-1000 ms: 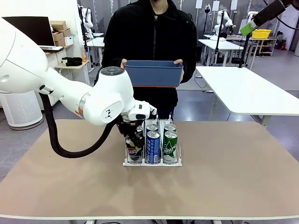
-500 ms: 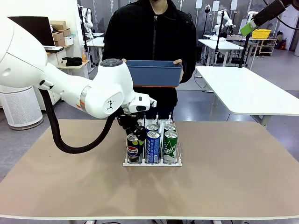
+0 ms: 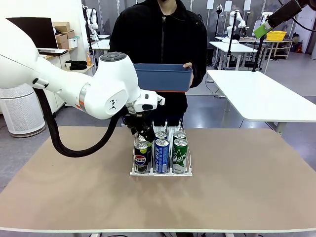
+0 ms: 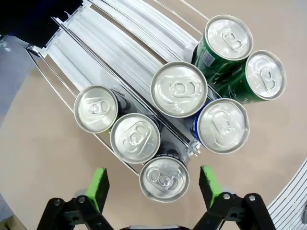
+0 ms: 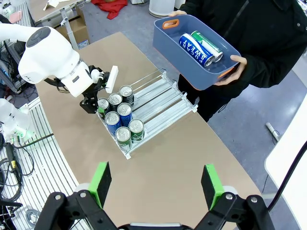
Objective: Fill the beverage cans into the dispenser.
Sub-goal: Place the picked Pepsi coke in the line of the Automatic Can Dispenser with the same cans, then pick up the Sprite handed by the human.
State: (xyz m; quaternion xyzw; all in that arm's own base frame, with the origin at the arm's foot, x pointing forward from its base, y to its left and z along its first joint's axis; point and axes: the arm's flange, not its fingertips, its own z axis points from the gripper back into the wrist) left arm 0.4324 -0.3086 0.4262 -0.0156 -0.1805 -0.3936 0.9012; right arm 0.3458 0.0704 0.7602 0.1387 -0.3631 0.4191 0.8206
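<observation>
The left hand [image 3: 143,136] has just released the Pepsi can [image 3: 141,159] and risen, jaws wide and empty. The can now stands in the left lane of the dispenser [image 3: 160,173]. The right hand [image 5: 156,184] hangs open, empty. Two spare cans [image 5: 200,48] wait in the blue tub [image 5: 169,45].

Seven silver-topped cans [image 4: 179,89] in white dispenser [image 4: 98,44] under wide-spread pincer [image 4: 153,172]
</observation>
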